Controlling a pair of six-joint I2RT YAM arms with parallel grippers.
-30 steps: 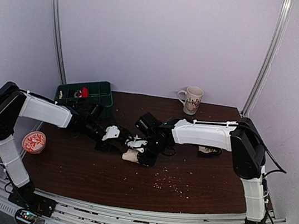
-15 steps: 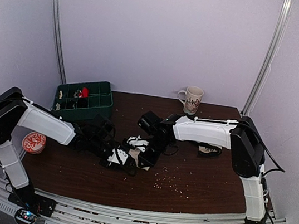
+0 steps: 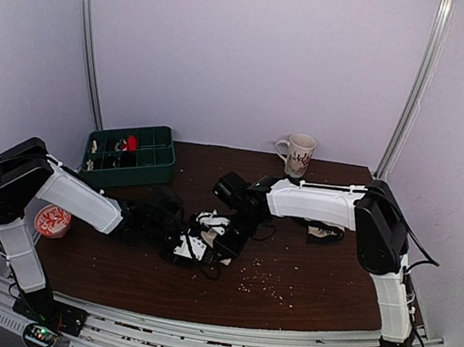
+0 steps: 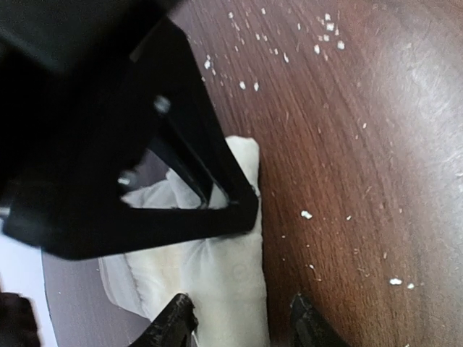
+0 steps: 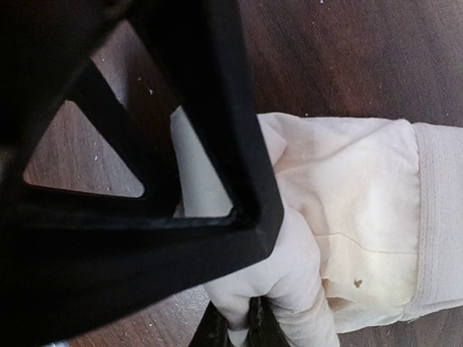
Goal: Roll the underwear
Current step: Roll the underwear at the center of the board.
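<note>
The fingers of the right gripper are nipped together on a fold of the cream underwear at the bottom of its wrist view. Those of the left gripper stand apart, astride the bunched cloth. From above, the bundle lies mid-frame on the brown table.

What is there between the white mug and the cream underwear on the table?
In the top view, the right arm's black wrist crosses that stretch, with the right gripper down on the underwear.
</note>
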